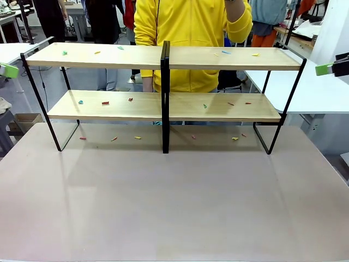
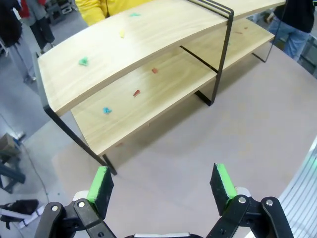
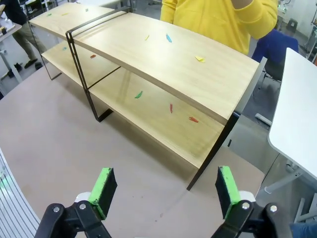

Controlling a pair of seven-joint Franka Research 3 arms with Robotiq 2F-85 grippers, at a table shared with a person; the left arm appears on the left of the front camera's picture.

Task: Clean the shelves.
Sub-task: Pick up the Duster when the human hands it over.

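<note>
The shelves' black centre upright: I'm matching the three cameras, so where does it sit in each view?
Front view: the centre upright stands just left of picture centre.
Left wrist view: centre upright at upper right, leaning.
Right wrist view: centre upright at upper left, leaning.
Shared landmark: the person's yellow top behind the shelves.

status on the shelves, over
Left gripper open, empty, off the left end of the shelves. Right gripper open, empty, off the right end. Coloured scraps on both tiers and the table beneath. Person stands behind; nothing blocking.
</note>
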